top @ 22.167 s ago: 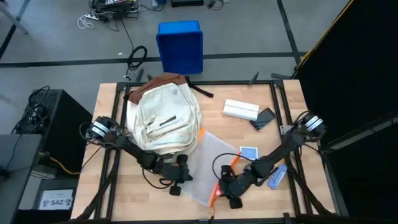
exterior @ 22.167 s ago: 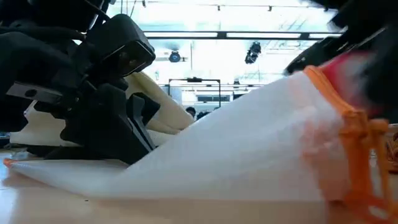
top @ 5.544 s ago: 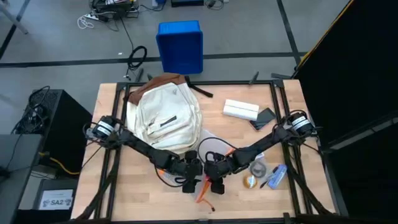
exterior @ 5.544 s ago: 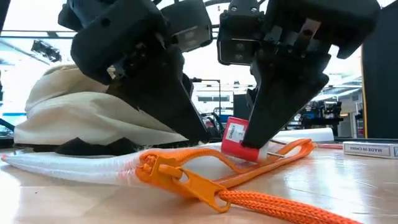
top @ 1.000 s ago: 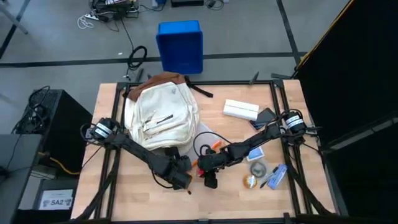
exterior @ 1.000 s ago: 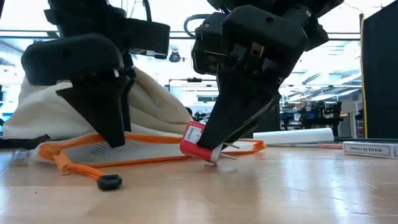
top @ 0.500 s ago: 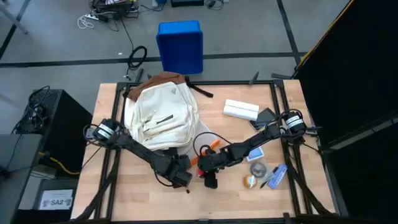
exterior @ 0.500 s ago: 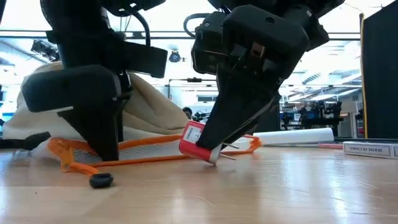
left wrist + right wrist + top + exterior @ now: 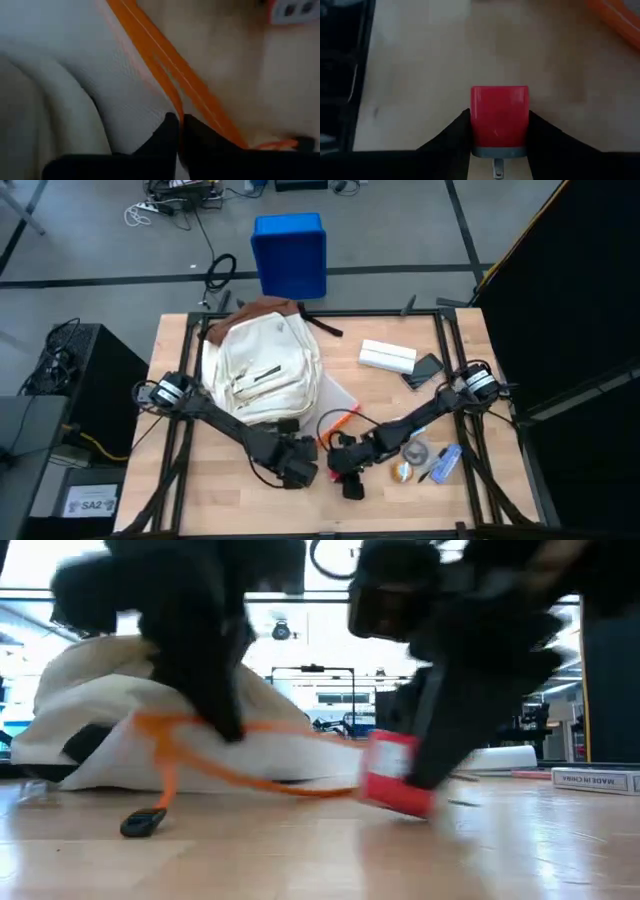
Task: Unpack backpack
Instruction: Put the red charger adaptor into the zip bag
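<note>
The backpack [image 9: 260,375] lies on the desk [image 9: 400,495], front pocket up. Just in front of its open end, the left gripper [image 9: 179,125] has its fingers [image 9: 162,135] pinched nearly together on the orange zipper edge of a clear mesh pouch [image 9: 100,75]. Beside it, farther from the backpack, the right gripper [image 9: 499,137] has its fingers [image 9: 452,132] closed narrowly on either side of a red plug adapter [image 9: 499,120], metal prong showing.
</note>
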Robot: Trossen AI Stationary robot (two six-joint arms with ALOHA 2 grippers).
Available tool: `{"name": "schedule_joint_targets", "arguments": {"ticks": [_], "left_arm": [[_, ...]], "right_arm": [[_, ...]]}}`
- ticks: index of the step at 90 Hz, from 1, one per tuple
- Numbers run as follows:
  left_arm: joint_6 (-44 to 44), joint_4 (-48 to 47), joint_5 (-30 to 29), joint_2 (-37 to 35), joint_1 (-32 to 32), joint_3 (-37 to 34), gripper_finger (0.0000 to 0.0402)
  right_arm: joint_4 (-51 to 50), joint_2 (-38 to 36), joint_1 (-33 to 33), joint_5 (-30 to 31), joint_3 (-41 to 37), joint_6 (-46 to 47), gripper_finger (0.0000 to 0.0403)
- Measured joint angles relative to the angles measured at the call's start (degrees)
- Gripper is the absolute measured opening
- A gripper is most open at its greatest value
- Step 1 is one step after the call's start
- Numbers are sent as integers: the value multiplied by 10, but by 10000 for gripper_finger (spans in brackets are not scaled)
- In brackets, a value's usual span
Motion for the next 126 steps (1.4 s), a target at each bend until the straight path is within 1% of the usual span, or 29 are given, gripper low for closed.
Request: {"name": "schedule_joint_targets", "arguments": {"ticks": [12,21,28,34,45,57,67,77,87,109,126], "left_arm": [[23,-12,-8,0,-7,42,0],[38,-11,-10,0,-15,69,0],[51,-12,-10,0,-21,89,0],[60,-12,-11,0,-26,106,0],[71,-31,-18,0,-31,131,0],[66,-63,-27,-1,-38,142,0],[54,-86,-27,-1,-49,142,0],[45,-99,-25,-1,-57,150,0],[48,-130,-32,0,-64,191,0],[86,-196,-68,-1,-72,313,0],[100,-224,-79,-1,-78,356,0]], "right_arm": [[5,-31,26,70,1,0,114],[3,-41,37,125,1,-6,114],[9,-52,44,159,1,-15,114],[23,-56,46,175,2,-15,114],[30,-54,43,174,1,-23,114],[54,-64,43,154,1,-40,114],[63,-90,54,150,2,-52,114],[63,-114,64,158,2,-65,114],[64,-130,65,173,2,-66,114],[70,-131,41,175,2,-77,114],[78,-131,15,187,12,-96,114]]}}
